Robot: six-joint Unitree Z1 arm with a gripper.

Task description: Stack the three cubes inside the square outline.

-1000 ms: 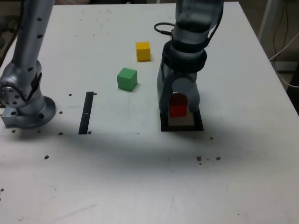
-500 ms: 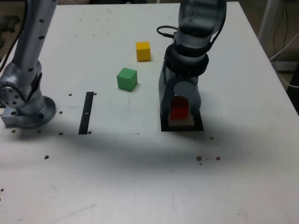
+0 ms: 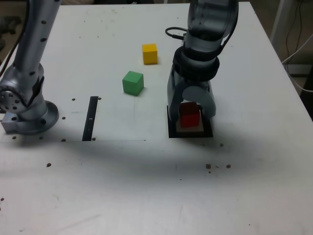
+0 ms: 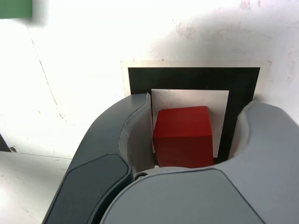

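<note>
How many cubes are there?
3: the red cube inside the square outline, between the open jaws; the green cube and the yellow cube on the table, left of the gripper in the exterior view.

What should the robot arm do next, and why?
Probably lift the gripper straight up, gently: its jaws look open around the red cube, which already sits inside the square outline, and the green cube still needs stacking.

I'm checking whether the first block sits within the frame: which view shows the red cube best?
The wrist view: it shows the red cube large, between the open jaws, against the outline's pale centre. The exterior view shows it small, beneath the gripper.
</note>
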